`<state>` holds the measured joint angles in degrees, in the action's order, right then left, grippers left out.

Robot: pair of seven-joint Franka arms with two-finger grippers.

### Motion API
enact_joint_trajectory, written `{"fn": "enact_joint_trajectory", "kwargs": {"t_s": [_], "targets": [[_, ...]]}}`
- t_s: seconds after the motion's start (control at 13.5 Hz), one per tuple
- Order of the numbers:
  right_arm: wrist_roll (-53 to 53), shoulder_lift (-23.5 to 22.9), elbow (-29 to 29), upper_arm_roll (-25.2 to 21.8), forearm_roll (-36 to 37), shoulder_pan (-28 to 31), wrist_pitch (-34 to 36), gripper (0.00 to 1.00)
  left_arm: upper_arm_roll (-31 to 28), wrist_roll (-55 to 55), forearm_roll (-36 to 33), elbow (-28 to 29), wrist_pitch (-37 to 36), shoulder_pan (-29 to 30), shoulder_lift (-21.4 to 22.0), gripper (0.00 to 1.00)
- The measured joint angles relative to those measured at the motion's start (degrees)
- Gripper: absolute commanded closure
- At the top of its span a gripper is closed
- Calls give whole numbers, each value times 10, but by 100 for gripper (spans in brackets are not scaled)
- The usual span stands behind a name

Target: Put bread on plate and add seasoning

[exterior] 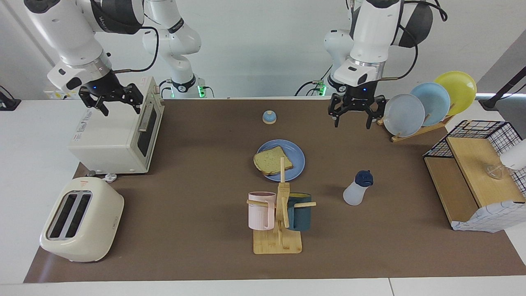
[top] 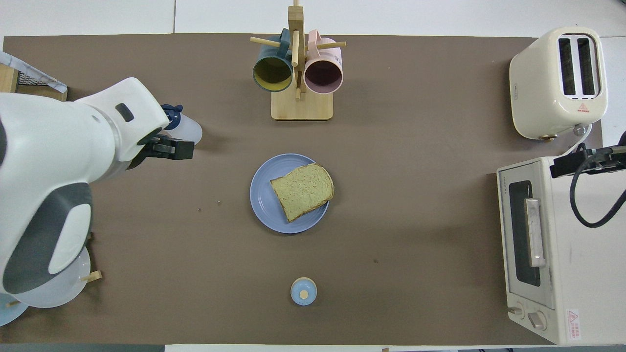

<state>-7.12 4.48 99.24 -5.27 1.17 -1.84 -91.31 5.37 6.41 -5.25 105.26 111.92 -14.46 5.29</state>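
Note:
The bread [exterior: 273,160] [top: 302,191], a tan speckled slice, lies flat on the blue plate [exterior: 296,158] [top: 264,195] at the middle of the mat. The seasoning [exterior: 357,188] [top: 190,129] stands upright toward the left arm's end, farther from the robots than the plate. My left gripper [exterior: 352,123] [top: 171,149] hangs open and empty above the mat beside the seasoning. From overhead its arm covers part of the seasoning's cap. My right gripper [exterior: 121,109] waits open and empty over the toaster oven [exterior: 115,131].
A mug rack [exterior: 279,213] with two mugs stands farther from the robots than the plate. A toaster [exterior: 82,220] sits at the right arm's end. A plate rack [exterior: 427,105] and a wooden shelf with a wire basket [exterior: 476,172] fill the left arm's end. A small blue dome [exterior: 269,117] sits near the robots.

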Motion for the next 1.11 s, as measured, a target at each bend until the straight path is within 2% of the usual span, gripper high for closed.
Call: {"fn": "enact_joint_trajectory", "kwargs": {"t_s": [0.3, 0.45, 1.11], "targets": [[0, 0, 0, 0, 0, 0, 0, 0, -2, -119, 36, 0, -25, 91, 2, 0], [0, 0, 0, 0, 0, 0, 0, 0, -5, -150, 43, 0, -30, 118, 5, 0], [0, 0, 0, 0, 0, 0, 0, 0, -6, -157, 45, 0, -87, 138, 17, 0]]}}
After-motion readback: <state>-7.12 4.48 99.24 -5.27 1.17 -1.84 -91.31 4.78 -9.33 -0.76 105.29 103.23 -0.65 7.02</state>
